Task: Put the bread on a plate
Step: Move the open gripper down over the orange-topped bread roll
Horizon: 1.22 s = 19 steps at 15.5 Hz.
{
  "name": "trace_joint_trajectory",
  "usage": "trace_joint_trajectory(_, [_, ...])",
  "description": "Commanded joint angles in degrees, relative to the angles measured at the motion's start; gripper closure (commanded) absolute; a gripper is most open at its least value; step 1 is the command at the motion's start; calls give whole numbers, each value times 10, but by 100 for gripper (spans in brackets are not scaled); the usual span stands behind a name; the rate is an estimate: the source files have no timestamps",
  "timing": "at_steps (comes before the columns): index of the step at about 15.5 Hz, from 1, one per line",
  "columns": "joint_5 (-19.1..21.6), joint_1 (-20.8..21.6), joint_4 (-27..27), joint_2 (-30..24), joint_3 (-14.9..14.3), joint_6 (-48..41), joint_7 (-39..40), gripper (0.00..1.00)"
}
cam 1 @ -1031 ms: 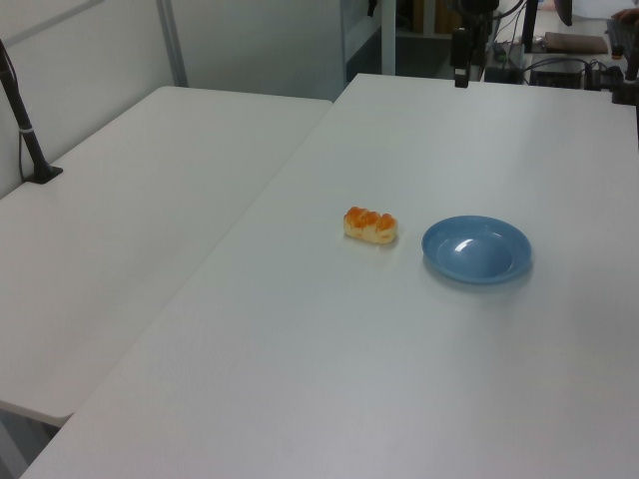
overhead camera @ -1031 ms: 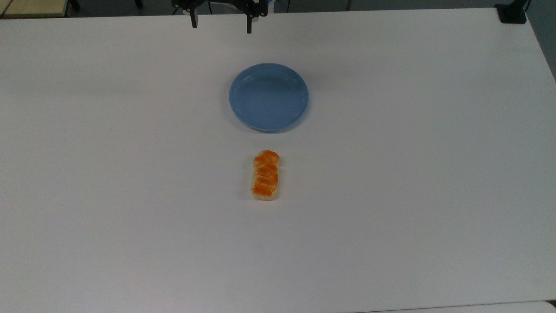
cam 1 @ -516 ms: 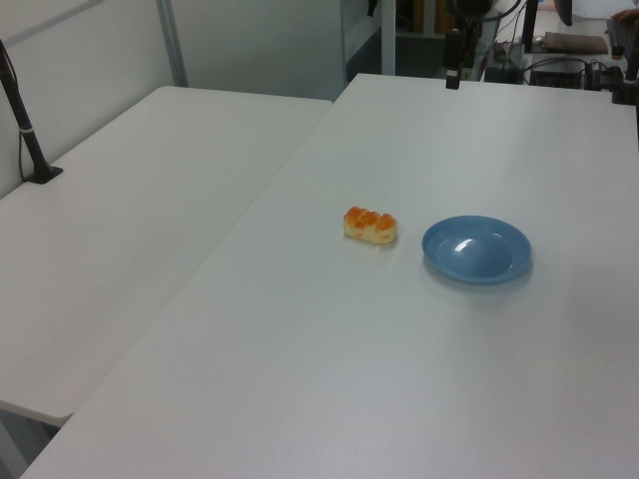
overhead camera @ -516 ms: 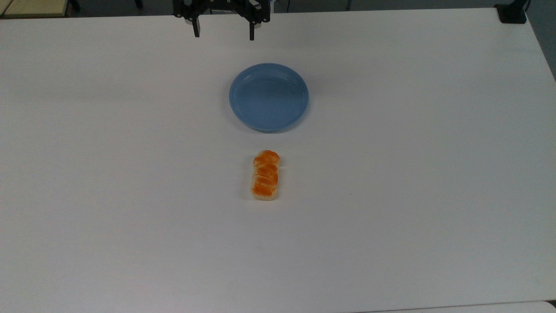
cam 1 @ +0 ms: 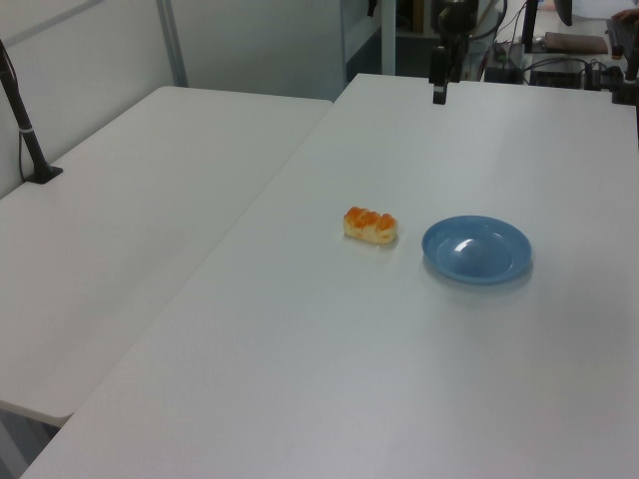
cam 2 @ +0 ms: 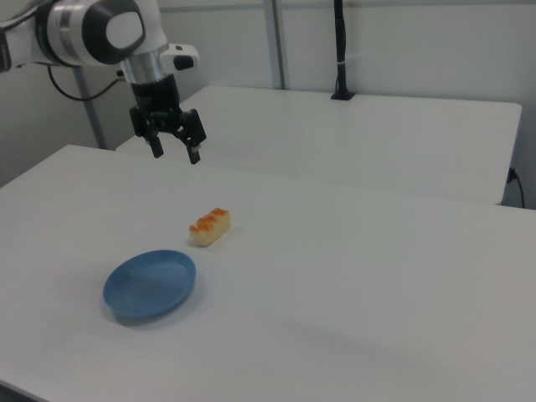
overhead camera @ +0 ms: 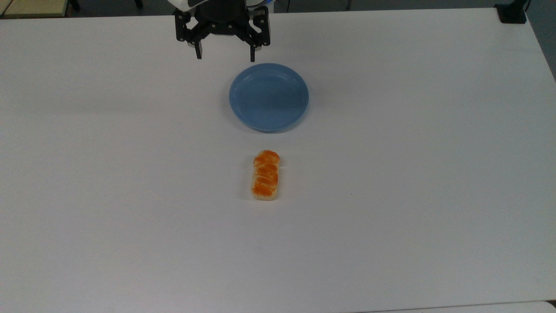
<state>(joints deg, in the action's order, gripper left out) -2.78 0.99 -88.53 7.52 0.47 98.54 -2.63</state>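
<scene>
1. Bread [overhead camera: 265, 175] lies lengthwise on the white table [overhead camera: 412, 195] in the top view, at 6 o'clock from the blue plate [overhead camera: 269, 96], apart from it. The gripper [overhead camera: 226, 55], wide open and empty, has come down from the far edge to 11 o'clock of the plate: the approach has begun.
2. Left view: the braided loaf [cam 1: 370, 225] sits at 9 o'clock of the plate [cam 1: 476, 249], glossy orange on top, pale sides.
3. Right view: the gripper [cam 2: 175, 152] hangs above the table at 11 o'clock from the bread [cam 2: 209, 226], fingers spread; the plate [cam 2: 151, 284] waits at 7 o'clock.
</scene>
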Motion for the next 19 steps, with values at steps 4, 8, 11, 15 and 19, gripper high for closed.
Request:
trace_joint_trajectory(4, [9,8,10,63,-3,60,4,0])
trace_joint_trajectory(8, [6,8,11,125,0,148,-3,0])
trace_joint_trajectory(11, [6,22,49,205,0,205,-18,0])
trace_joint_trajectory(15, [7,29,56,246,1,246,-67,0])
trace_joint_trajectory(19, [2,43,59,277,1,256,-105,0])
